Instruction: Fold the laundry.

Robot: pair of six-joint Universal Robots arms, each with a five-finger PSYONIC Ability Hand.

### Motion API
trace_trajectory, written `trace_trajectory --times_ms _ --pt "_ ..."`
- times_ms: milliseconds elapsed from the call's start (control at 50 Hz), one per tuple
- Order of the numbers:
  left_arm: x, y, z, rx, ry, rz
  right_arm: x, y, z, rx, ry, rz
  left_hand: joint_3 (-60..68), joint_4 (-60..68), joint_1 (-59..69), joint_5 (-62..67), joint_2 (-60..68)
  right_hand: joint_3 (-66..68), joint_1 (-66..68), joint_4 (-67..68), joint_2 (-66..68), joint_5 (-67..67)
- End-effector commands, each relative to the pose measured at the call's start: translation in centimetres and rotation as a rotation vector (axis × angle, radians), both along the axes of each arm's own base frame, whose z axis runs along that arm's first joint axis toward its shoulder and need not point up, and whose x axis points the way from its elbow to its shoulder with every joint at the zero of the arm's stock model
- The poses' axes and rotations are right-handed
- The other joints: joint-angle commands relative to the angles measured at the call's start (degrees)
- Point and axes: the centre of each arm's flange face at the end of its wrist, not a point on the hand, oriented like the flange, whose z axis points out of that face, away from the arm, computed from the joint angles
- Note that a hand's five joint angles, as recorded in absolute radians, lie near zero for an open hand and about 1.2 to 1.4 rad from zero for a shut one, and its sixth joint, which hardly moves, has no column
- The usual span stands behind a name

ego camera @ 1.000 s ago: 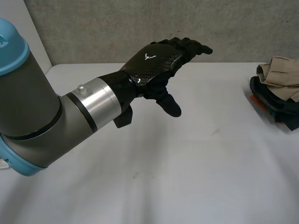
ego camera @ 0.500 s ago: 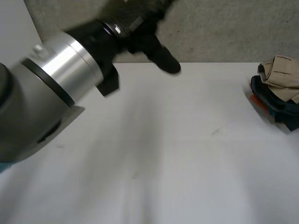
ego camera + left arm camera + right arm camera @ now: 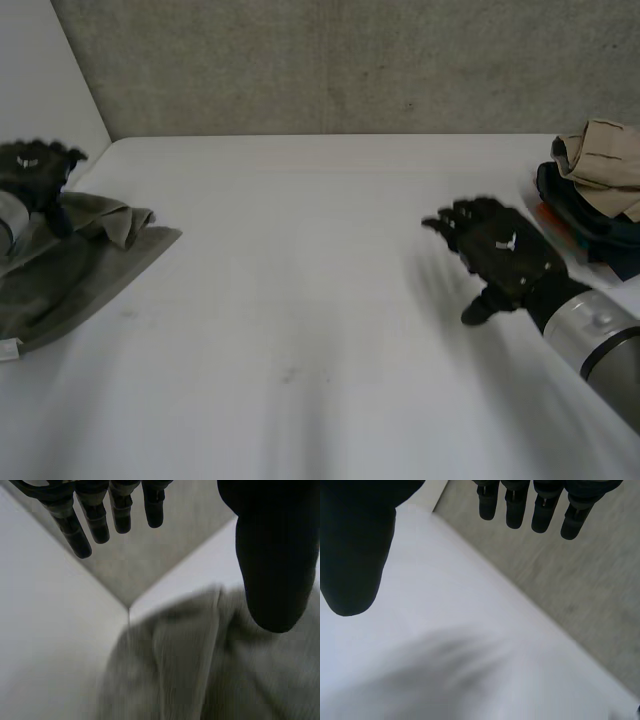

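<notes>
1. Since 1 second ago: the left arm, then stretched over the middle of the white counter (image 3: 320,330), has withdrawn to the left edge. 1 olive-grey ribbed cloth (image 3: 85,262) and the right hand (image 3: 497,250) have come into the head view.
2. Olive-grey ribbed cloth: lies rumpled on the counter's left side, well apart from the other laundry. Its far part is bunched into folds and its near part lies flatter, running off the view's left edge.
3. Left hand (image 3: 34,165): black, at the cloth's far left edge. In the left wrist view its fingers (image 3: 80,535) are straight and spread, the thumb stands apart, and the cloth lies under the palm. Nothing is pinched; whether the hand touches the cloth cannot be told.
4. Right hand: black, over bare counter on the right side, near the pile. In the right wrist view its fingers (image 3: 512,510) are straight and the thumb held wide, holding nothing.
5. Pile of folded laundry (image 3: 598,190): at the counter's right edge, with a beige garment on top of dark blue items and an orange layer beneath.
6. Grey concrete wall (image 3: 350,65): behind the counter's far edge.
</notes>
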Motion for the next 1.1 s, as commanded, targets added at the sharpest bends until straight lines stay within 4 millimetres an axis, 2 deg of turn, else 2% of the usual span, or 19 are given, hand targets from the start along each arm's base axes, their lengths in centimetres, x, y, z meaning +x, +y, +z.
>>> trace_trajectory --times_ms 20,100,140,160,180,220,260,300,340,400,480,580,660,720,860,900,960,1060,1100 --pt "2.4 -4.3 -5.7 -0.009 -0.015 0.023 -0.6 -0.5 -1.6 0.024 0.062 -0.044 -0.79 -0.78 -0.01 -1.77 -1.08 -2.30 -2.98 -2.38 -2.32 -2.73" --pt "3.1 -5.9 -7.1 -0.062 -0.005 -0.007 -0.7 -0.4 -1.8 0.033 0.061 -0.049 0.39 0.40 1.17 -0.59 0.10 -2.30 -2.98 -2.38 -2.32 -2.73" --pt "3.0 -6.3 -7.8 -0.073 0.013 -0.049 -0.8 -0.4 -1.9 0.033 0.061 -0.051 7.41 7.42 8.19 6.43 7.12 -2.30 -2.98 -2.38 -2.32 -2.73" --pt "2.9 -6.4 -8.1 -0.073 0.021 -0.062 -0.8 -0.4 -2.0 0.033 0.062 -0.052 16.28 16.29 17.06 15.30 15.99 -2.30 -2.98 -2.38 -2.32 -2.73" --pt "2.6 -6.6 -8.3 -0.072 0.038 -0.082 -0.8 -0.3 -2.0 0.033 0.062 -0.052 43.35 43.36 44.13 42.37 43.06 -2.30 -2.98 -2.38 -2.32 -2.73" --pt "1.9 -6.5 -8.5 -0.068 0.054 -0.100 -0.9 -0.3 -2.1 0.031 0.061 -0.054 68.22 68.23 69.00 67.24 67.93 -2.30 -2.98 -2.38 -2.32 -2.73" --pt "1.1 -6.2 -8.1 -0.072 0.068 -0.115 -0.8 -0.3 -2.1 0.027 0.061 -0.054 68.33 68.34 69.10 67.34 68.03 -2.30 -2.98 -2.38 -2.32 -2.73" --pt "-0.5 -5.6 -6.4 -0.096 0.081 -0.147 -0.9 -0.4 -2.1 0.024 0.057 -0.058 68.33 68.34 69.10 67.34 68.03 -2.30 -2.98 -2.38 -2.32 -2.73" --pt "-3.5 -4.1 -2.3 -0.162 0.122 -0.210 -0.9 -0.4 -2.0 0.013 0.055 -0.060 68.33 68.34 69.10 67.34 68.03 -2.30 -2.98 -2.38 -2.32 -2.73" --pt "-6.1 -2.3 1.2 -0.227 0.187 -0.271 -0.9 -0.6 -1.8 -0.001 0.053 -0.069 68.33 68.34 69.10 67.34 68.03 -2.30 -2.98 -2.38 -2.32 -2.73" --pt "-11.7 2.5 6.3 -0.290 0.365 -0.419 -1.2 -1.0 -1.7 -0.015 0.047 -0.103 68.33 68.34 69.10 67.34 68.03 -2.30 -2.98 -2.38 -2.32 -2.73" --pt "-17.3 8.7 10.4 -0.286 0.537 -0.612 -1.9 -1.7 -1.4 -0.016 0.036 -0.173 68.33 68.34 69.10 67.34 68.03 -2.30 -2.98 -2.38 -2.32 -2.73" --pt "-21.4 12.5 10.0 -0.218 0.595 -0.739 -3.0 -2.6 -1.1 -0.009 0.010 -0.246 68.33 68.34 69.10 67.34 68.03 -2.30 -2.98 -2.38 -2.32 -2.73" --pt "-24.4 14.9 8.2 -0.153 0.592 -0.817 -3.3 -3.0 -0.9 0.006 -0.023 -0.267 68.33 68.34 69.10 67.34 68.03 -2.30 -2.98 -2.38 -2.32 -2.73" --pt "-25.9 15.2 2.7 -0.008 0.489 -0.804 -3.6 -3.3 -0.6 0.044 -0.094 -0.292 68.33 68.34 69.10 67.34 68.03 -2.30 -2.98 -2.38 -2.32 -2.73" --pt "-25.8 15.4 1.1 0.050 0.439 -0.793 -3.6 -3.2 -0.6 0.051 -0.102 -0.292 29.48 29.49 30.26 28.50 29.19 -2.30 -2.98 -2.38 -2.32 -2.73" --pt "-26.0 16.7 -0.3 0.117 0.377 -0.801 -3.5 -3.1 -0.6 0.070 -0.100 -0.292 -0.55 -0.55 0.22 -1.54 -0.85 -2.30 -2.98 -2.38 -2.32 -2.73" --pt "-25.4 18.1 -0.5 0.190 0.348 -0.791 -3.7 -3.0 -0.4 0.122 -0.092 -0.304 -0.28 -0.27 0.50 -1.26 -0.58 -2.30 -2.98 -2.38 -2.32 -2.73" --pt "-24.5 18.7 0.9 0.189 0.352 -0.777 -3.8 -3.1 -0.1 0.130 -0.089 -0.307 -0.28 -0.27 0.50 -1.26 -0.57 -2.30 -2.98 -2.38 -2.32 -2.73"
